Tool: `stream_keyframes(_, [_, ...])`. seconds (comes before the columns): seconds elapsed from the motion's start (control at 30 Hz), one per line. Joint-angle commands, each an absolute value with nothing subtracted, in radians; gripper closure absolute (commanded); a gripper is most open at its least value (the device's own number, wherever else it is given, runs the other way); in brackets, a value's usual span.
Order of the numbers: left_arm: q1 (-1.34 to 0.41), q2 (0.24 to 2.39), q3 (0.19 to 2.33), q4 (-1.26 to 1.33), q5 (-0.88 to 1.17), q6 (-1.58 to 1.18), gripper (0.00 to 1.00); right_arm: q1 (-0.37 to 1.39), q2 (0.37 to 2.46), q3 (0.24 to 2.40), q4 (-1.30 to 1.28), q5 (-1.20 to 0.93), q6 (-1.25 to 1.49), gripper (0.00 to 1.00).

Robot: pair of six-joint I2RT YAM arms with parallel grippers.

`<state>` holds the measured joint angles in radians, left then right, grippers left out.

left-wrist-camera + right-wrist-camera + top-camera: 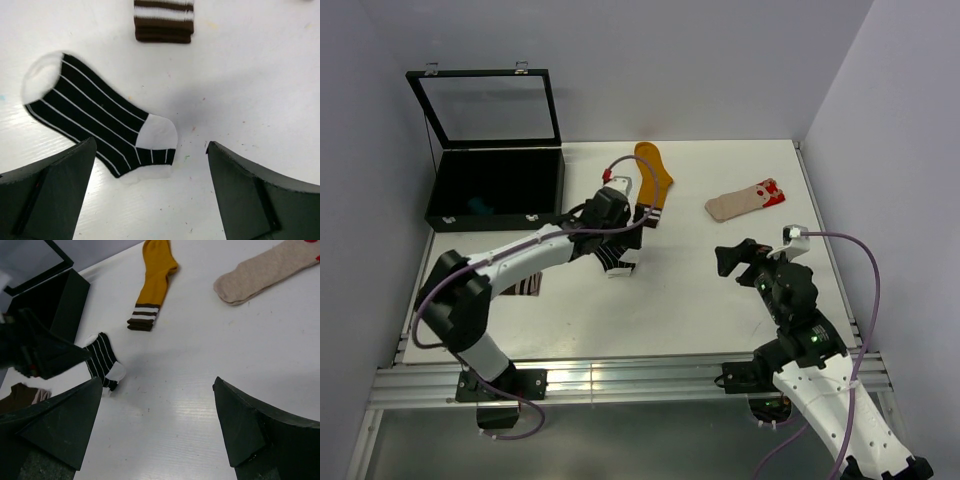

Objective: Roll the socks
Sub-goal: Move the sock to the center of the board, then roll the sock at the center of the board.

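Note:
The short black-and-white striped sock (95, 115) lies flat on the white table, also seen from above (625, 264) and in the right wrist view (102, 365). My left gripper (150, 200) is open and empty just above it, at the sock's cuff end (610, 232). The mustard sock (651, 178) with its brown-and-white cuff (164, 20) lies just beyond. The beige sock with a red-white end (745, 201) lies at the back right. My right gripper (732, 258) is open and empty above bare table (155, 435), near the beige sock (265, 267).
A black case (495, 185) with its glass lid raised stands at the back left; something teal lies inside it. A brown stripe-cuffed sock (525, 286) lies under my left arm. The table's right edge runs along the wall.

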<state>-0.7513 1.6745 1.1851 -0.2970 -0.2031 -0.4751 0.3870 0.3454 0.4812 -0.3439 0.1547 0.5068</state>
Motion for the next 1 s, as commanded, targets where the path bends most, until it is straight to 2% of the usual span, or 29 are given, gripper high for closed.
stream_keyframes(0.0, [-0.755,1.545,1.14,-0.258,-0.271,-0.446,0.01,0.38,0.359,0.488,-0.367,0.209,0.56,0.0])
stream_keyframes(0.27, [-0.753,1.275,0.941,-0.164,-0.414,-0.511,0.01,0.38,0.357,0.52,-0.402,0.287,0.643,0.0])
stream_keyframes(0.63, [-0.738,1.048,0.75,-0.126,-0.483,-0.549,0.01,0.382,0.288,0.41,-0.175,0.083,0.509,0.0])
stream_keyframes(0.7, [-0.735,0.987,0.727,-0.118,-0.488,-0.538,0.01,0.382,0.325,0.417,-0.157,0.014,0.499,0.0])
stream_keyframes(0.83, [-0.727,0.904,0.689,-0.17,-0.592,-0.574,0.01,0.387,0.535,0.468,-0.101,-0.057,0.454,0.1])
stream_keyframes(0.97, [-0.719,0.853,0.699,-0.27,-0.702,-0.664,0.01,0.432,0.728,0.563,-0.04,-0.003,0.39,0.11])
